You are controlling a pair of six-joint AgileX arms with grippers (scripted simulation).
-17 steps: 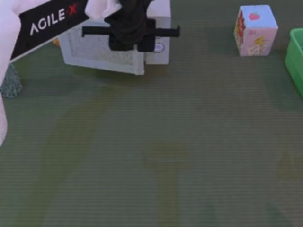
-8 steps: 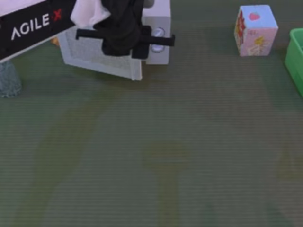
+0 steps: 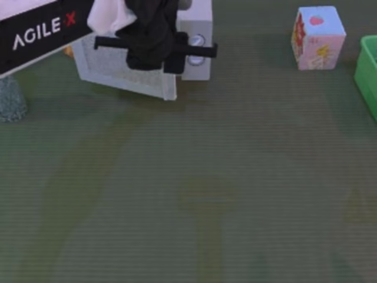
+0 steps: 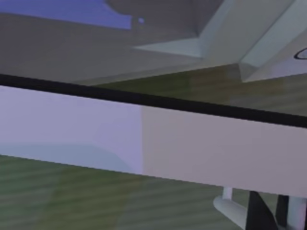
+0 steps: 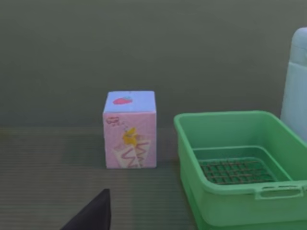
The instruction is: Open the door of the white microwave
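Left gripper [image 3: 154, 44] sits over the white microwave [image 3: 197, 23], above the door [image 3: 121, 69], which stands swung partly out from the front. Grip state: cannot tell (fingers hidden under the wrist). Likely positioned to keep pulling. Right arm parked off-frame, facing the carton [image 5: 130, 129].

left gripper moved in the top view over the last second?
Yes. The left gripper shifted toward the top view's left and near edge, judged against the white microwave, then held for the last half second.
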